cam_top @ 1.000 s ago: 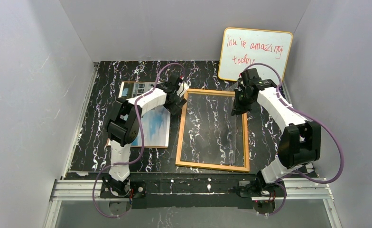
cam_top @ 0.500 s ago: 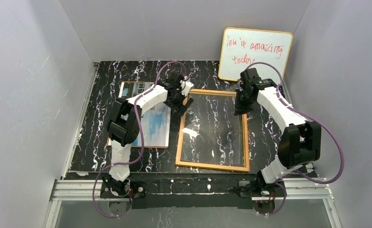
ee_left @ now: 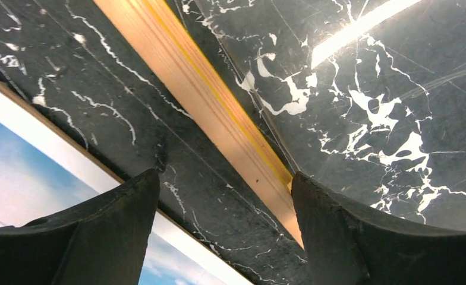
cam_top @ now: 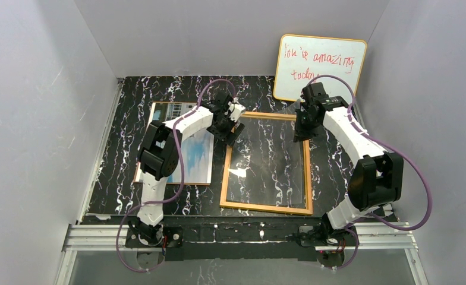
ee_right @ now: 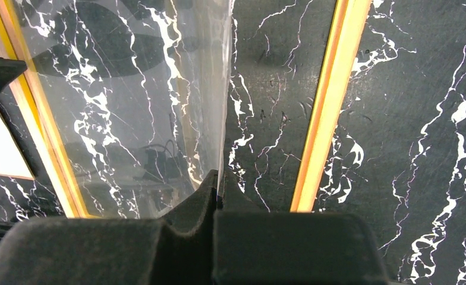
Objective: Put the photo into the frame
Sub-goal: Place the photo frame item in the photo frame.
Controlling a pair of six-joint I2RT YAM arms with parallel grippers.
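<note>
Desk (cam_top: pixel 115 142) is black marble-look with white veining all over. The frame (cam_top: pixel 225 172) has an orange-wood rim with a thin bright-yellow line along it, and its pane (cam_top: pixel 266 160) is clear, so the veins show right through. Photo (cam_top: pixel 196 160): blue sky, whitish clouds, white border. Whiteboard (cam_top: pixel 337 83) is white, yellow-edged, with red scribble. Left arm (cam_top: pixel 189 122) and right arm (cam_top: pixel 343 127) are white with black joints, and the cables (cam_top: pixel 216 81) are purple.

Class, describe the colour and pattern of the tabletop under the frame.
The tabletop is black with white marble veining; clearest in the right wrist view.
</note>
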